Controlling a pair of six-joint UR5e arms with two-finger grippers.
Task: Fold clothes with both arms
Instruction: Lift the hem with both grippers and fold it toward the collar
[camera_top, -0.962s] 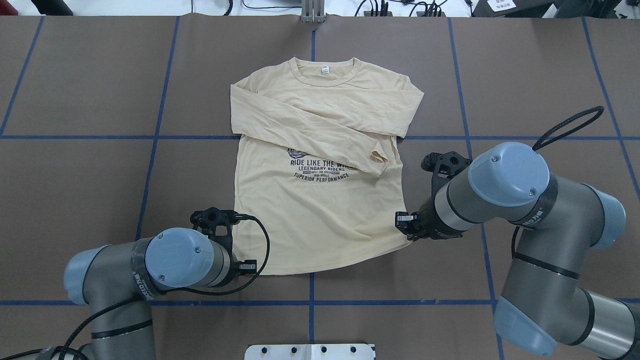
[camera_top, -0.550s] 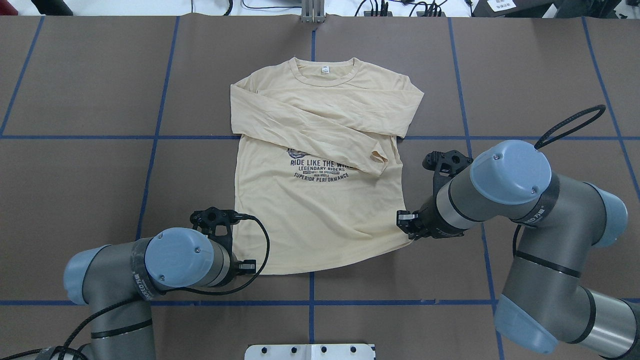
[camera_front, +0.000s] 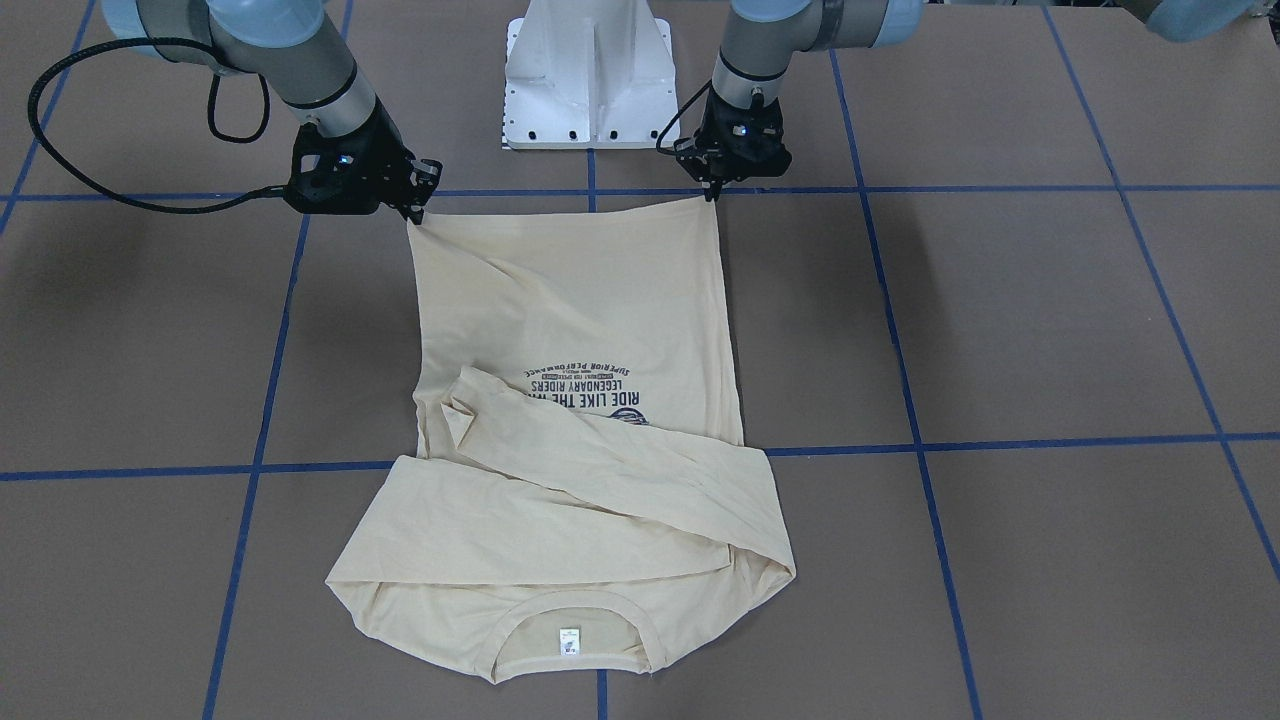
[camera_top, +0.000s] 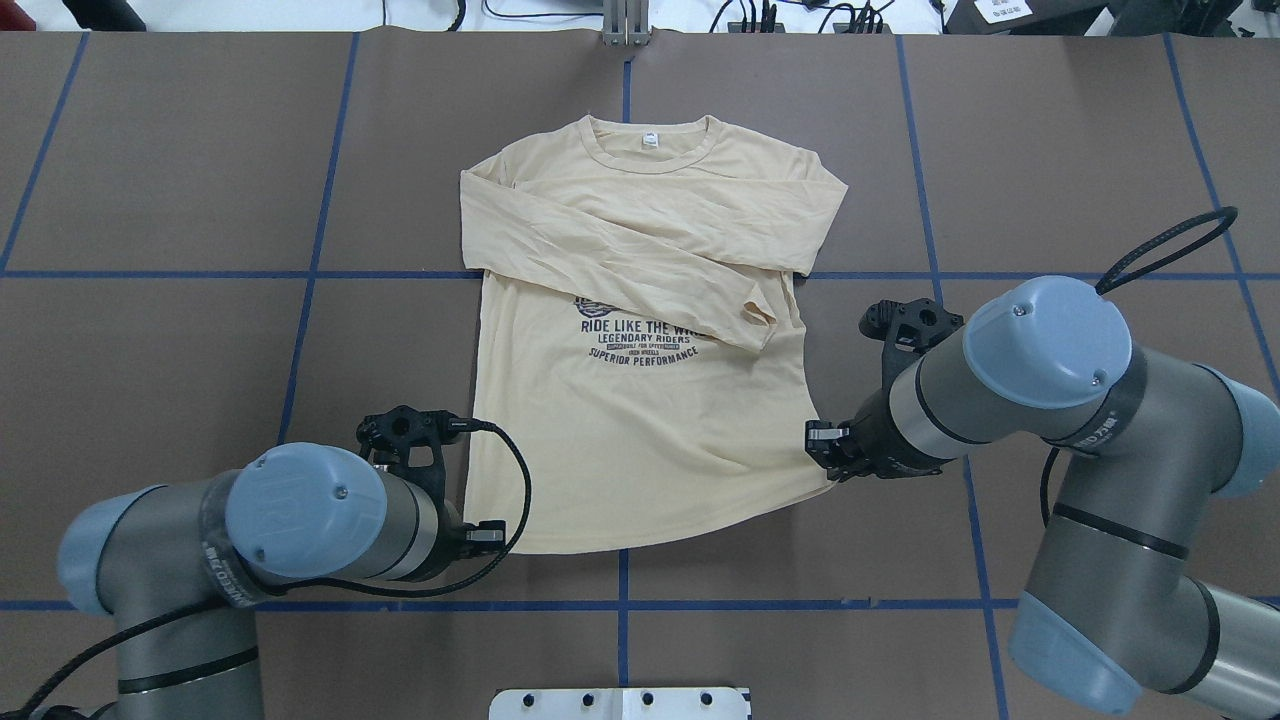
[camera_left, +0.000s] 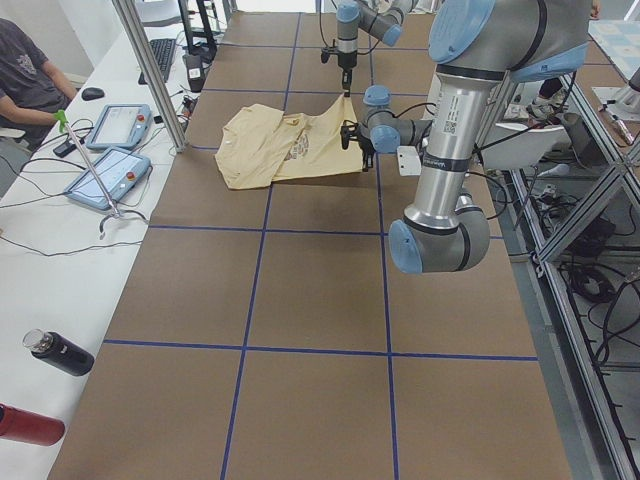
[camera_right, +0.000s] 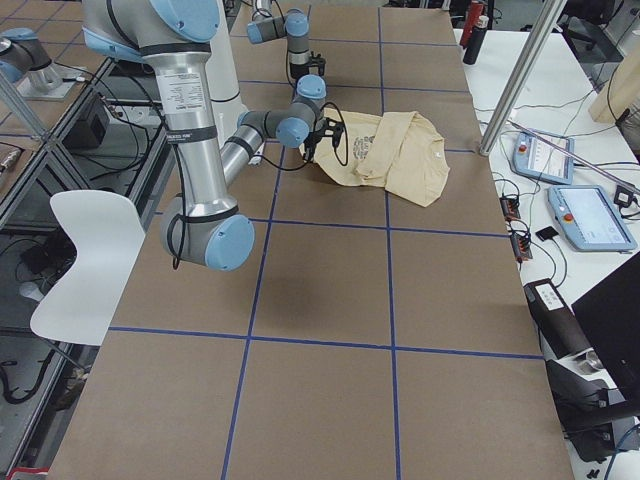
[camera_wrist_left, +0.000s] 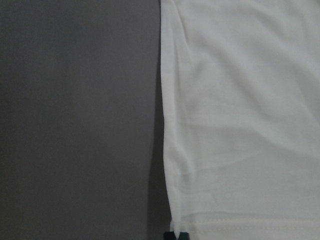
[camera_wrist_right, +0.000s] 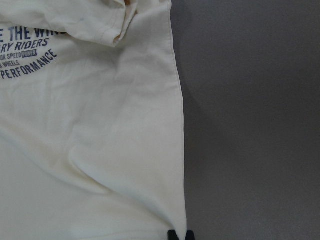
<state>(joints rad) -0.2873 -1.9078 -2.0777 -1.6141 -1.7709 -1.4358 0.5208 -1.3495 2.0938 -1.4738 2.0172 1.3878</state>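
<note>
T-shirt (camera_top: 640, 420) is spread mid-counter (camera_top: 150, 400), sleeves crossed. Its hem corners, at 7 and 5 o'clock, are pinched in the closed jaws of the left gripper (camera_front: 716, 192) and right gripper (camera_front: 414, 212).

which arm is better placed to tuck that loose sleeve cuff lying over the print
Right. The cuff lies at the edge of the T-shirt on the same side as the right gripper; the left gripper is across the hem. Both look clamped on hem corners, so it must release first.

Shirt (camera_top: 640, 440) pale cream-yellow, navy lettering; table (camera_top: 150, 350) brown, blue grid; left arm (camera_top: 150, 540), right arm (camera_top: 1160, 400) grey, light-blue caps.
</note>
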